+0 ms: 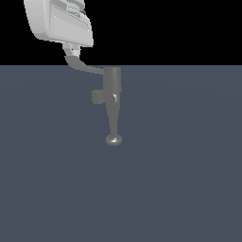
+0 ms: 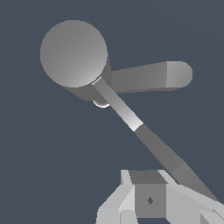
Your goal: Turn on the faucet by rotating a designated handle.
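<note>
The grey faucet [image 1: 112, 81] stands upright on the floor. Its tapering stem [image 1: 113, 118] runs straight down and ends in a rounded foot [image 1: 113, 140]. The thin handle [image 1: 85, 67] juts from the cylinder's top toward the exterior view's left and curves up at its tip. My gripper [image 1: 72, 51] hangs above that tip, with its fingers close together and touching or nearly touching it. In the wrist view the cylinder top [image 2: 73, 52], the spout [image 2: 144, 78] and the handle [image 2: 148, 138] show. The handle runs alongside my gripper [image 2: 148, 179], not between the fingers.
The spout sticks out of the faucet body on the exterior view's left. The faucet stands on a flat dark grey floor [image 1: 179, 179].
</note>
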You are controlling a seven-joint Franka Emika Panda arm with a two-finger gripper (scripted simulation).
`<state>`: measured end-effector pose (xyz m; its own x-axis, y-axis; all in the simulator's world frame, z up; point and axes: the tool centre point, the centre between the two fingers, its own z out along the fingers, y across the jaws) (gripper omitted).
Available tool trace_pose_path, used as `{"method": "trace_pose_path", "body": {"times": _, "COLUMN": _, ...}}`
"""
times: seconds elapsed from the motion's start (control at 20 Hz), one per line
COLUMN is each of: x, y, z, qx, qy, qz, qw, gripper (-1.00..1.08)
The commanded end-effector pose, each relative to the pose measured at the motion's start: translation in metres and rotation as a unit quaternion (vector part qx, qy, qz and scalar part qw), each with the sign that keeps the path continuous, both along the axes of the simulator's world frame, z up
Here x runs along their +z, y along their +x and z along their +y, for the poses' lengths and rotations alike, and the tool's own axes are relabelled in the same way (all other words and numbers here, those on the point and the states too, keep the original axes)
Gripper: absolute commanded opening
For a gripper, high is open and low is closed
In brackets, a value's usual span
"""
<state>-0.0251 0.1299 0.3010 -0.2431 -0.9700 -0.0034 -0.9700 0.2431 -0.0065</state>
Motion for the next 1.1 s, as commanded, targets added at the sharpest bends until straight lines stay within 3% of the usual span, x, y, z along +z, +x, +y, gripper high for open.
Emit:
{"method": "trace_pose_path", "body": {"times": 0.0, "x": 0.0, "y": -0.006, "z": -0.008, "qx": -0.004, "qy": -0.001, "qz": 0.001, "qw": 1.0, "gripper": -1.0}}
{"method": "trace_pose_path", "body": {"times": 1.05, "x": -0.001, "y": -0.06, "z": -0.036, "qx": -0.002, "qy": -0.001, "qz": 0.003, "qw": 1.0, "gripper": -1.0}}
